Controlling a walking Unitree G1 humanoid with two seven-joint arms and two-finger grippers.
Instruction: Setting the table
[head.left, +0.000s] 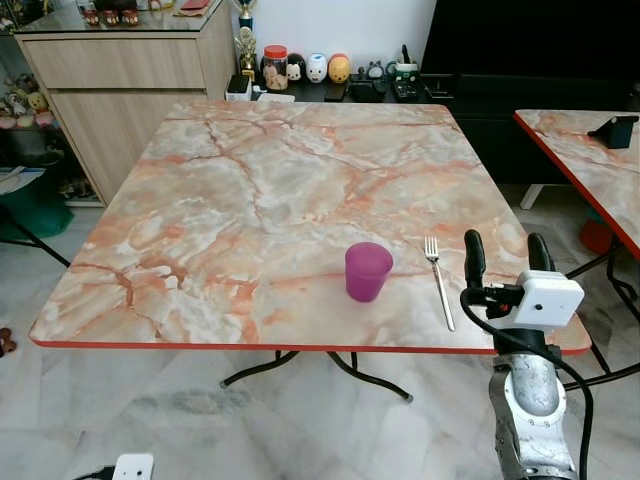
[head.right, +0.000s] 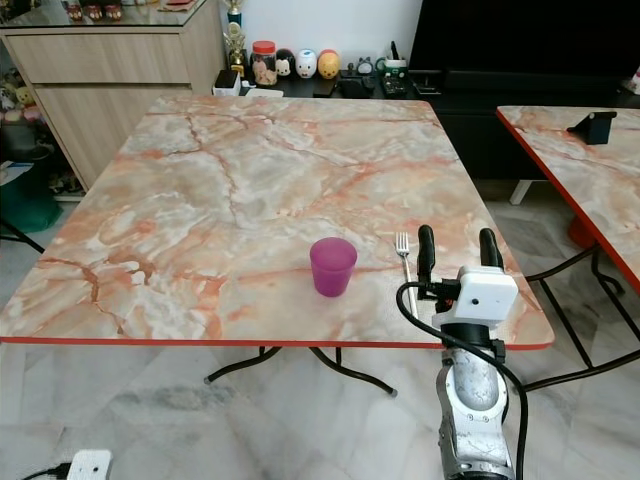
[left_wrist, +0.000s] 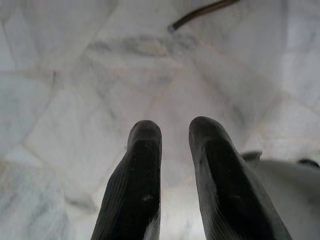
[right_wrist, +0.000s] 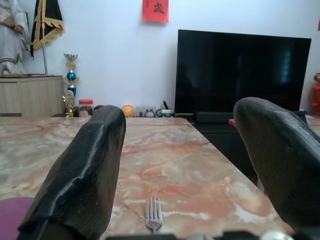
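A marble-patterned desk (head.left: 250, 200) with a red edge takes up most of the head views, standing on a pale tiled floor (head.left: 150, 410). At its one o'clock a black television (right_wrist: 242, 72) stands against the white wall, and at its eleven o'clock sits a wooden cabinet (head.left: 120, 90). A second desk (head.left: 590, 170) of the same pattern stands at three o'clock, apart from the first.

Near the first desk's front edge, toward five o'clock of its centre, a purple cup (head.left: 368, 271) stands upright. A silver fork (head.left: 438, 280) lies flat at the cup's three o'clock, close by but not touching, its tines pointing to the far side.

The right claw (head.left: 507, 258) is raised at the desk's front right corner, just at the fork's three o'clock, its two black fingers (right_wrist: 82, 170) spread apart and holding nothing. The left claw (left_wrist: 177, 131) hangs low over the floor, its fingers slightly parted with nothing between them.
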